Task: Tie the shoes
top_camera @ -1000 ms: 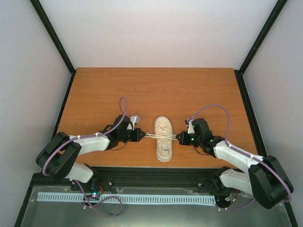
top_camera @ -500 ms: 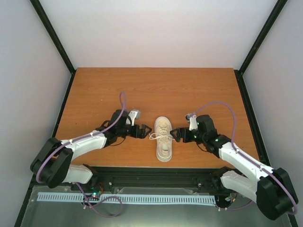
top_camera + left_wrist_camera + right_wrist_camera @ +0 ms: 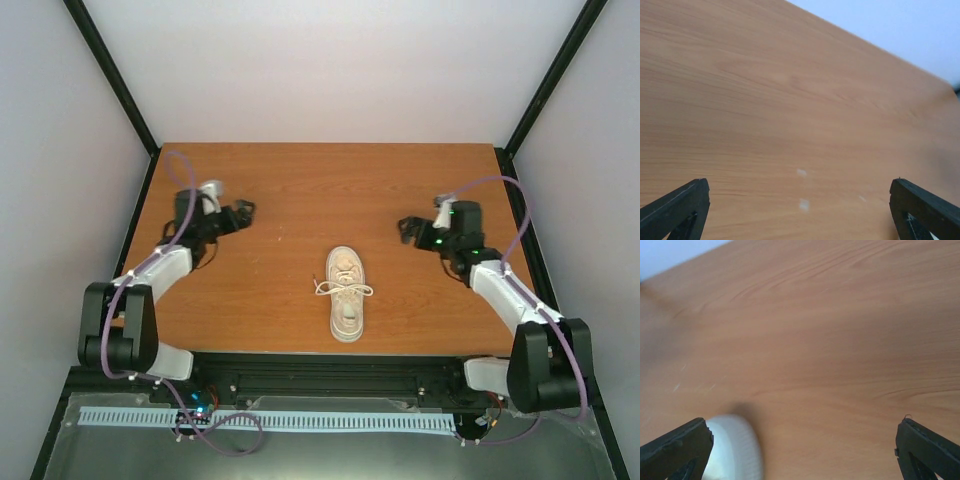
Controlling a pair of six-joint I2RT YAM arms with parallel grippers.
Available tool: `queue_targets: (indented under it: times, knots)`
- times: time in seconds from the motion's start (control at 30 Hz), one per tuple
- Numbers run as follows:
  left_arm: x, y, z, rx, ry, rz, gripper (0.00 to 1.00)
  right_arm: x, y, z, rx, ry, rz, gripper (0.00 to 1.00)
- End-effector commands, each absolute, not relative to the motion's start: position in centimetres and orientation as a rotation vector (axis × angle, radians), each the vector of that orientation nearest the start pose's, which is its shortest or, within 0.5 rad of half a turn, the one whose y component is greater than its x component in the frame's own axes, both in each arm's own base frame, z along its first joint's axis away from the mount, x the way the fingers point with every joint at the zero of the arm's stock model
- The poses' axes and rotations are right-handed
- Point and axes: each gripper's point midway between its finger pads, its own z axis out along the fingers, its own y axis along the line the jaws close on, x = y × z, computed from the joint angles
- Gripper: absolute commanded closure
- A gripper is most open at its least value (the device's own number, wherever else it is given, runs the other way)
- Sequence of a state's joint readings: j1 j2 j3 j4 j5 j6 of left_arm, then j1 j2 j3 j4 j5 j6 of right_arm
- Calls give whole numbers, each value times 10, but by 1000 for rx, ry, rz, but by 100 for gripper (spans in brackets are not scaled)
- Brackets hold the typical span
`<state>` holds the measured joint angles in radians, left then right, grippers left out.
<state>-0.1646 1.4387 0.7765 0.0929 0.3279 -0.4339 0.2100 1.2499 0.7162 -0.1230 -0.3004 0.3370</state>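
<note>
While both arms' jaws stand apart and empty, far from the cream canvas sneaker (image 3: 346, 305) lying toward the front of the worktop (image 3: 330, 180), its thin laces (image 3: 343, 290) look loosely knotted; leftover slack could let the bow slip undone

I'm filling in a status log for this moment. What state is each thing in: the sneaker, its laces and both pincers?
Sneaker: standing on its sole, toe pointing away from the arms, nothing touching it.
Laces: looped out to both sides, apparently a bow; tightness too small to tell.
Left pincer: open, empty, well apart from the sneaker.
Right pincer: open, empty, well apart from the sneaker.
</note>
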Motion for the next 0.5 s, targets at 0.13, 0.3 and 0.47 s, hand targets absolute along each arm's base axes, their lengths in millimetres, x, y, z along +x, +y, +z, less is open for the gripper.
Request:
queue_targets:
  times: [0.13,0.3,0.47]
  knots:
    - [367,41,163,-531,1947,-268,0,360,-26,150,402,2041,197,0]
    - [323,90,150,-674,1820,70,0,340,-64,149,505,1877,-34,0]
    - [334,89,144,-648,1851,71,0,343,-77,139,528,1875,-126,0]
